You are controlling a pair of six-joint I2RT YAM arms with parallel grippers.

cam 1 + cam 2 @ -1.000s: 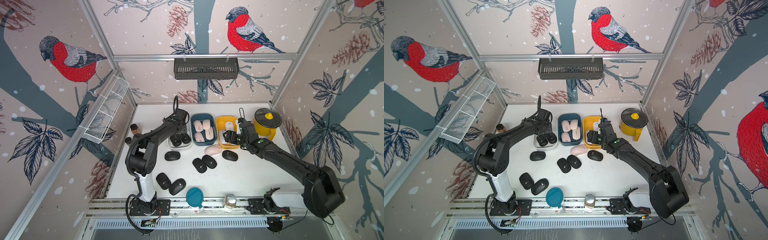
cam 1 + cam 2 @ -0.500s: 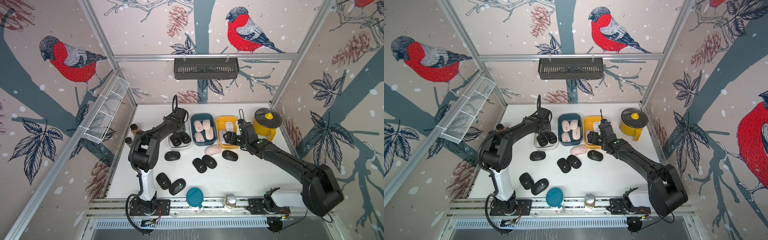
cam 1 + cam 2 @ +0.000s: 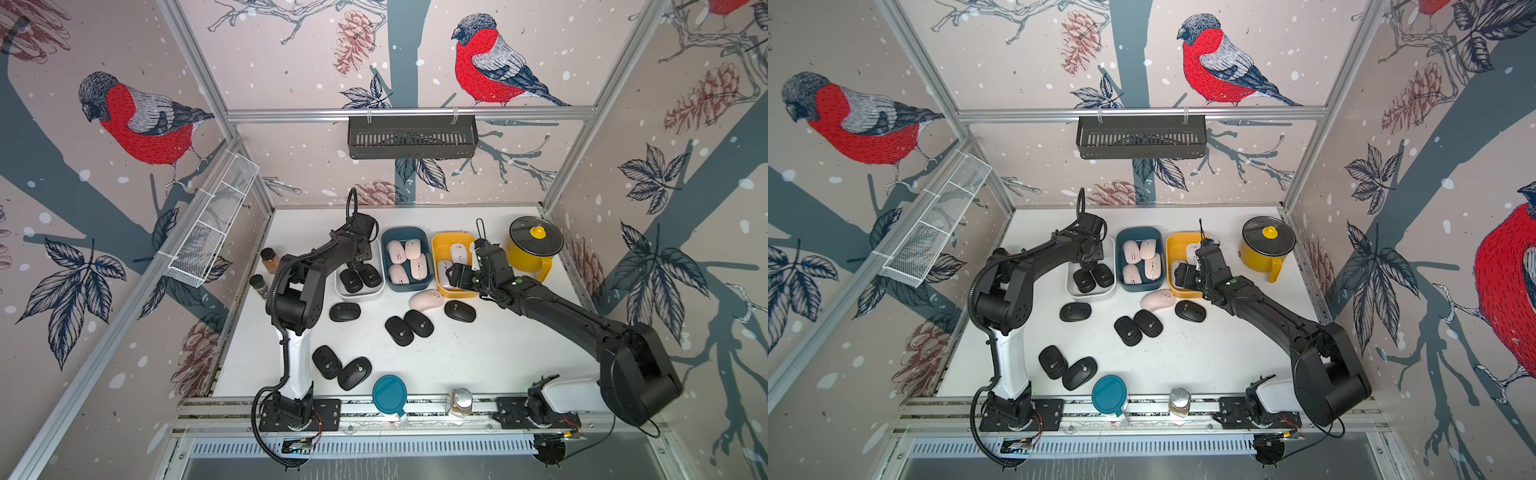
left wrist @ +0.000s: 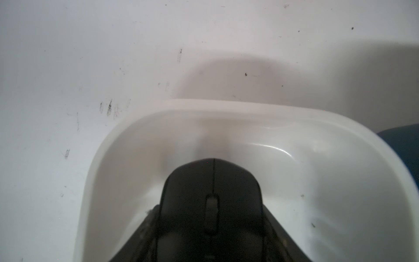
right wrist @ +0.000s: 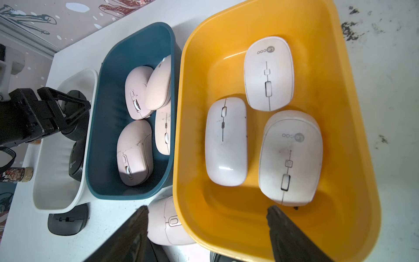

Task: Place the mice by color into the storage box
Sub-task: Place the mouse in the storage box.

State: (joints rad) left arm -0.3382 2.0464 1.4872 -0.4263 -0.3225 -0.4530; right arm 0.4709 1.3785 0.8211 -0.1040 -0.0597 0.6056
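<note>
Left gripper point(image 3: 356, 266) clamped on black mouse point(image 4: 210, 192) over white bin point(image 4: 204, 106); right gripper point(image 5: 206, 208) apart, empty, above yellow bin point(image 5: 328, 90).

Loose black mice point(image 3: 419, 323) litter the table's point(image 3: 490, 361) left and middle; its right-front lies bare.

The brand name "Lecoo" stood in grey letters on 2 mice lying in the yellow bin point(image 5: 340, 108), seen from the right wrist camera: on 1 white mouse point(image 5: 269, 74) and on a second white mouse point(image 5: 291, 158) close beside it. In the white bin point(image 5: 52, 186), a black mouse point(image 5: 76, 163) showed the pale letters "coo" of the same mark. Print on a small bottle point(image 5: 15, 174) beside that bin was too blurred to read.
</note>
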